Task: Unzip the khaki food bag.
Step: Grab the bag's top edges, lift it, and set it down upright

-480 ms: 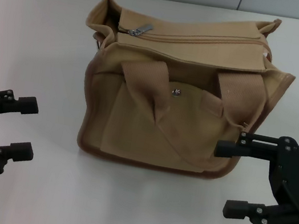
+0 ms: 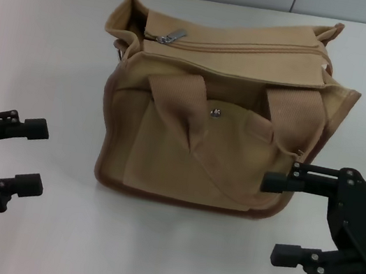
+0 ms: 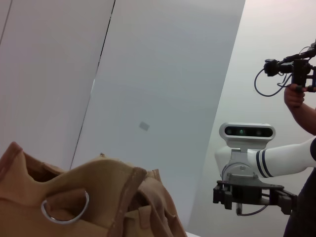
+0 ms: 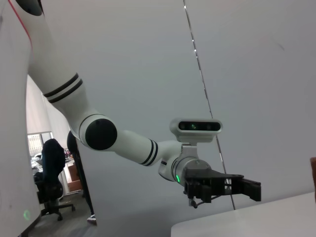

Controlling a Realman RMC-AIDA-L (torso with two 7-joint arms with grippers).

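Observation:
The khaki food bag stands upright in the middle of the white table, a boxy tan tote with brown trim and two webbing handles hanging down its front. Its top zipper is closed, with the silver pull at the bag's left end. A metal snap shows on the front pocket. My left gripper is open, held above the table, to the left of the bag and apart from it. My right gripper is open by the bag's front right corner. The bag's end with a metal ring shows in the left wrist view.
The white table stretches around the bag, with a grey wall behind it. The left wrist view shows my right arm's gripper farther off and a person holding a camera. The right wrist view shows my left arm.
My right gripper has shifted very slightly toward the bag and down. The bag and the left gripper have not moved.

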